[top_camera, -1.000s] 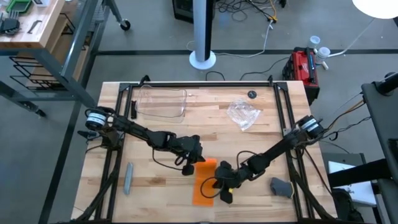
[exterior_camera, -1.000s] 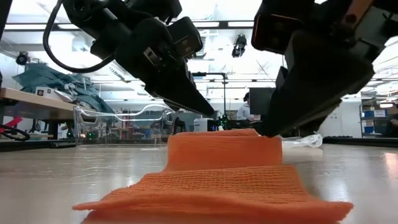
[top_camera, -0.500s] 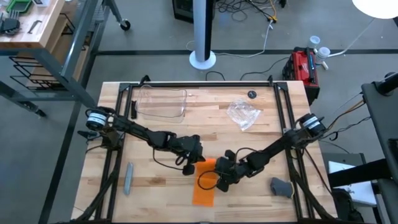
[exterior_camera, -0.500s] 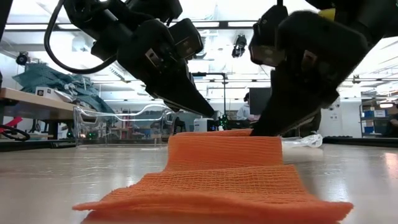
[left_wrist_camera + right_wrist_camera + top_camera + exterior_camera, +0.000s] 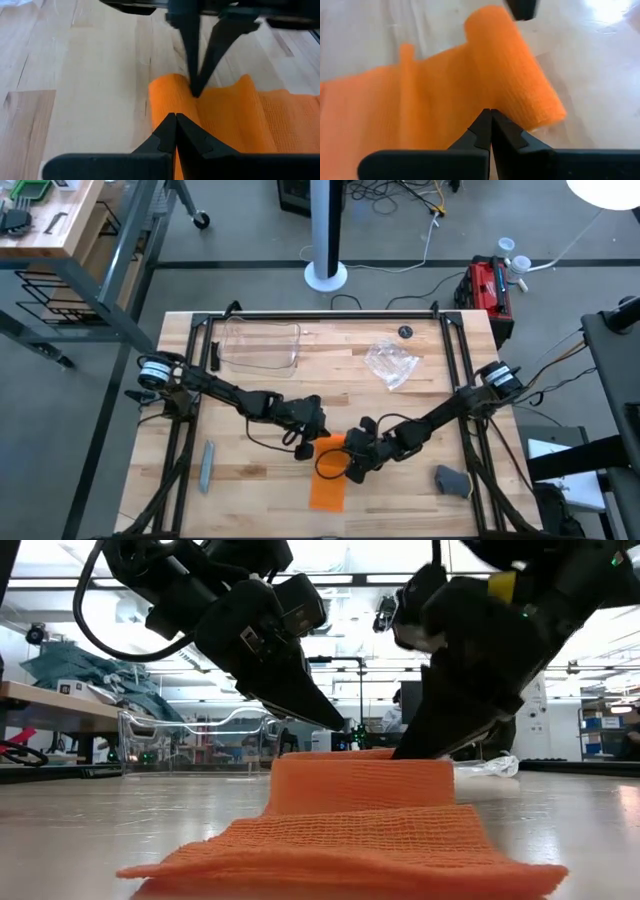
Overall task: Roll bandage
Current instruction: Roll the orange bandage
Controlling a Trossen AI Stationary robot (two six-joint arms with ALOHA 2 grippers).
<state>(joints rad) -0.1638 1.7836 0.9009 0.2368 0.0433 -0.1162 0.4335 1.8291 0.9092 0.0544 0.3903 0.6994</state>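
While the left gripper (image 5: pixel 309 442) holds closed at the orange bandage's (image 5: pixel 328 478) rolled far end, the right gripper (image 5: pixel 357 464), fingers pressed together, has moved in from the strip's side to that roll, so rolling looks underway. Neither pinches fabric.

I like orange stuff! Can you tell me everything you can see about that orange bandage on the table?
The bandage is a bright orange strip of soft, net-like woven fabric. Its far end is rolled into a short, stubby roll; the rest lies flat on the wooden table, stretching toward the front edge. The left gripper and the right gripper sit at the roll from either side, fingers shut, the right one's tips pressed against it, the left one's just above it.
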